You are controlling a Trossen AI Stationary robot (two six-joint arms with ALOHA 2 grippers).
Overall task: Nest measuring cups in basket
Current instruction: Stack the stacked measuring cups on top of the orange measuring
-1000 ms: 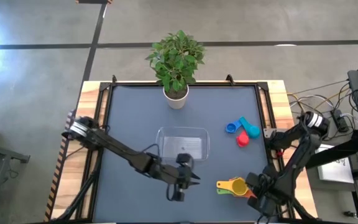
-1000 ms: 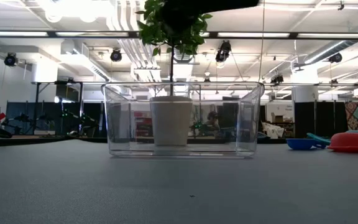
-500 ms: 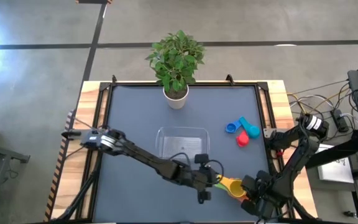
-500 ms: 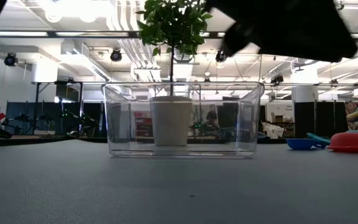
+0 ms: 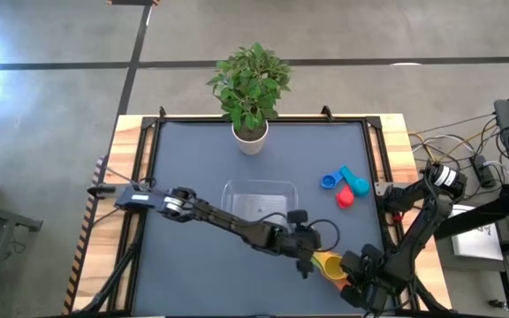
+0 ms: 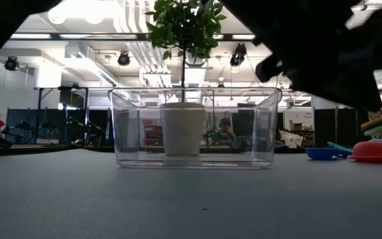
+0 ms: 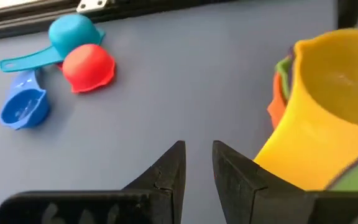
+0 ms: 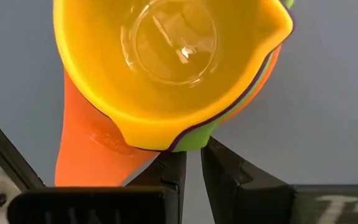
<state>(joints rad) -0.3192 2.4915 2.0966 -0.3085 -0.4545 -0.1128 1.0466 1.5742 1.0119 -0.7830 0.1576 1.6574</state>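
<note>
Right tool (image 8: 186, 163) is clamped on the rims of the nested yellow stack (image 5: 332, 263), holding it up near the table's (image 5: 184, 168) front right. Left tool (image 7: 196, 163), nearly closed and empty, sits right beside it, probably for a handover toward the basket (image 5: 259, 201).

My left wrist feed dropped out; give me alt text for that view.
The left claw, fingers nearly together and holding nothing, hangs over the dark table beside a nested stack topped by the yellow cup. Farther off lie the red cup, teal cup and blue cup.

Left hand (image 7: 196, 163) nearly closed, empty, right hand (image 8: 193, 163) gripping
</note>
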